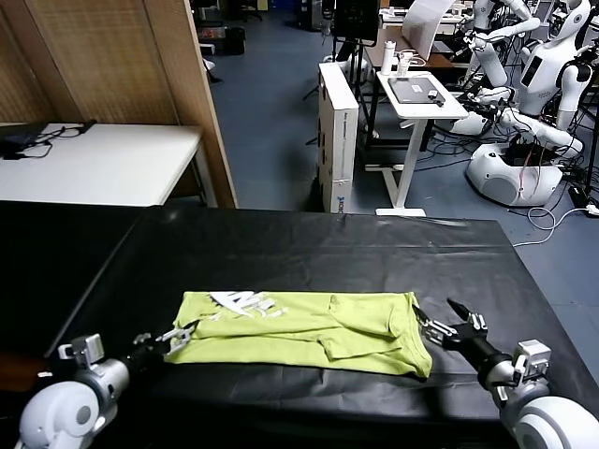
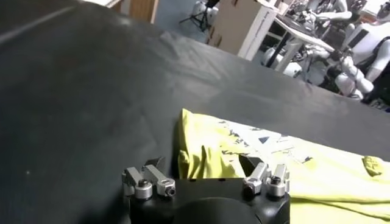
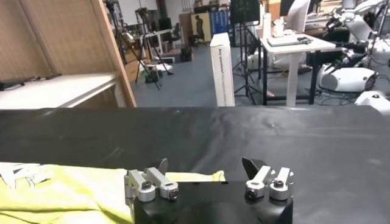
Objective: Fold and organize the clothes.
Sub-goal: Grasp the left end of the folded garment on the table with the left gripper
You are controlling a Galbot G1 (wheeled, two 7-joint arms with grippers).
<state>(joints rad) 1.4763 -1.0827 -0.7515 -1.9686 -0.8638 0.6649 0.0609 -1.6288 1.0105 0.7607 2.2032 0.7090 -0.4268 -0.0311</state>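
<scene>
We see the lime yellow-green T-shirt (image 1: 309,332) lying flat on the black tabletop (image 1: 309,248), toward its near edge and roughly midway between the two arms. It is partly folded into a long band running side to side, with a folded flap near its right end and a patch of white printed graphic (image 1: 241,301) showing at the upper left (the rest of the print is tucked out of sight).

The left end effector (image 1: 178,337) sits low over the tabletop at the shirt's left end, its fingers spread apart and holding nothing; in the left wrist view (image 2: 204,169) the shirt's bunched left edge (image 2: 201,152) lies just ahead of the open fingers, and we cannot tell whether they touch the cloth.

The right end effector (image 1: 447,323) hovers well above the tabletop near the shirt's right edge, likewise spread wide and empty. In the right wrist view (image 3: 207,173) a yellow-green strip of the shirt (image 3: 73,192) reaches up to the gap between its fingers.

Beyond the tabletop stand a white table (image 1: 103,164), a white desk on a pedestal (image 1: 416,98) and other white robots (image 1: 524,112).
</scene>
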